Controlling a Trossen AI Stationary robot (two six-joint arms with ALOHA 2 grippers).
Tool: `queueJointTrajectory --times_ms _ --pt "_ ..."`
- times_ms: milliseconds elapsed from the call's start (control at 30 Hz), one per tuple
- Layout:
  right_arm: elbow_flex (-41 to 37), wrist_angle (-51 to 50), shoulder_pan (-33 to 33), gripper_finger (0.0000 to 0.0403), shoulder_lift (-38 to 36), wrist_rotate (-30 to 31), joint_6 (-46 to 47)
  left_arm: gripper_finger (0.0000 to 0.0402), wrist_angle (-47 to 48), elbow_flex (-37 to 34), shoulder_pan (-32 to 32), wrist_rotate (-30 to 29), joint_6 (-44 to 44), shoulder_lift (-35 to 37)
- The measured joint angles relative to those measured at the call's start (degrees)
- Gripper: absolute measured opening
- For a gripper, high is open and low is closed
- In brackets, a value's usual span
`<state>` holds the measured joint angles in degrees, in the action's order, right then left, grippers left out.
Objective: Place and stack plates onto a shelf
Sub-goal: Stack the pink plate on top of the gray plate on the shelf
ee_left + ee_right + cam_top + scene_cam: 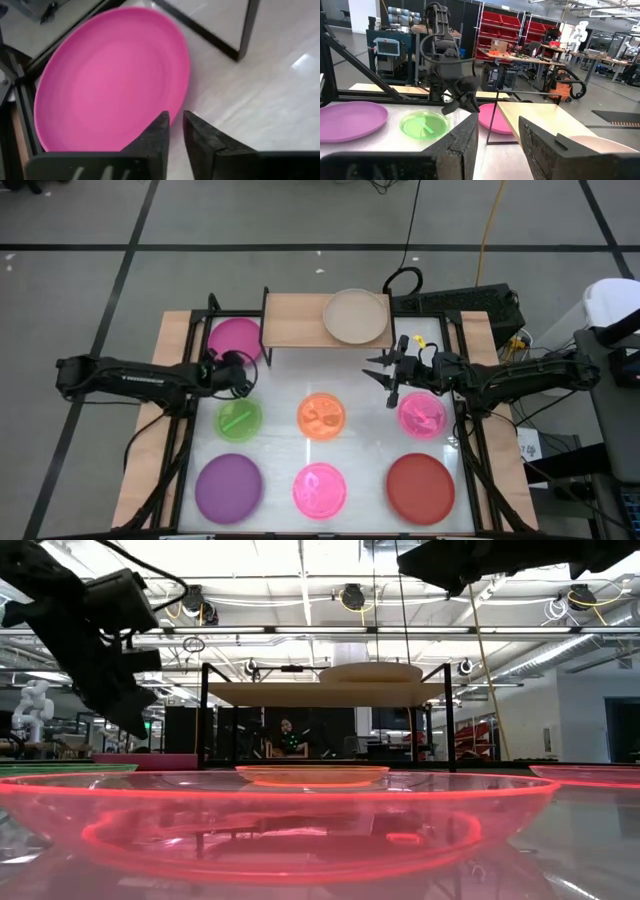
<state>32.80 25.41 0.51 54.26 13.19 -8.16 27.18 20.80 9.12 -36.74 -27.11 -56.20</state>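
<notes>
Along the near edge of the white table [275, 435] lie three plates: the purple plate [228, 487], a patterned pink plate [319, 489] and the red plate [420, 488]. Behind them sits a second row, with the green plate [239, 419], the orange plate [322, 415] and the other pink plate [421, 414].

The right gripper [383, 375] hangs just beyond that pink plate, short of the shelf, its fingers spread moderately apart and holding nothing. The left gripper [243, 372] hovers between the green plate and the magenta plate [235, 339]; its fingers [155, 137] stand close together with a narrow gap, and they seem to be just above the magenta plate's near rim, though contact cannot be told.

Farthest back stands the shelf [295, 320], a light-wood board on black legs. The beige plate [356, 316] rests on its right half; the magenta plate lies on the table beside its left end.
</notes>
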Motion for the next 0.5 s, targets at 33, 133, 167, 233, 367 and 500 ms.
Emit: queueJointTrajectory --times_ms 33,133,167,233,367,500 --pt "-0.02 0.00 0.00 0.0123 0.00 0.00 0.00 0.0076 -0.25 0.00 0.53 0.71 -0.01 -0.72" --pt "-0.02 -0.04 0.00 0.0123 0.00 0.00 0.00 0.0096 -0.30 -0.02 2.07 2.28 -0.03 -3.28" --pt "-0.02 -0.04 0.00 0.0123 0.00 0.00 0.00 0.0100 -0.40 -0.02 2.56 2.32 -0.09 -4.29" --pt "0.00 -0.06 0.00 0.0123 0.00 0.00 0.02 0.0107 -0.39 -0.02 3.68 2.39 -0.32 -6.43" --pt "0.00 -0.45 0.00 0.0123 0.00 0.00 0.15 0.0109 -1.15 -0.02 5.88 2.32 -1.27 -10.32" --pt "0.00 -0.55 0.00 0.0123 0.00 0.00 0.66 0.0109 -1.40 -0.02 7.24 2.30 -1.59 -13.36"
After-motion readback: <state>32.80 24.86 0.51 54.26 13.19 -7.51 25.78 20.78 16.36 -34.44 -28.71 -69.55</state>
